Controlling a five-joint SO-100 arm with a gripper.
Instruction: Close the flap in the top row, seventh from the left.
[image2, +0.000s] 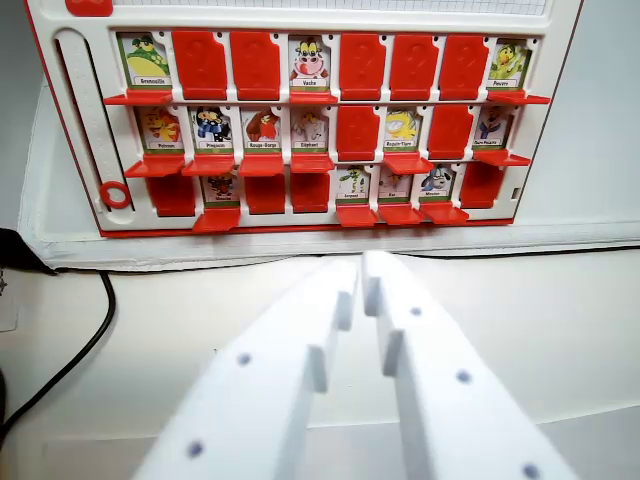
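At the top of the wrist view stands the game board (300, 120), with its red flaps in three rows. Count along the top row and you get to the seventh flap (463, 66), just to the left of the last picture card (509, 64) on the wrist view's right. This flap shows only its red back, like the shut ones beside it, so you may find it is shut already.

Your gripper (362, 262) sits low, in front of the board and well apart from it. Its two white fingers (300, 340) are almost together, with just a thin gap, and they hold nothing.

Be careful now. The flaps sit very close together. If you count wrong or drift sideways, you could knock the open card at the end instead. If you push too hard, the whole board could slide or tip back. The black cable (75, 350) lies off to the wrist view's left, so keep away from it.
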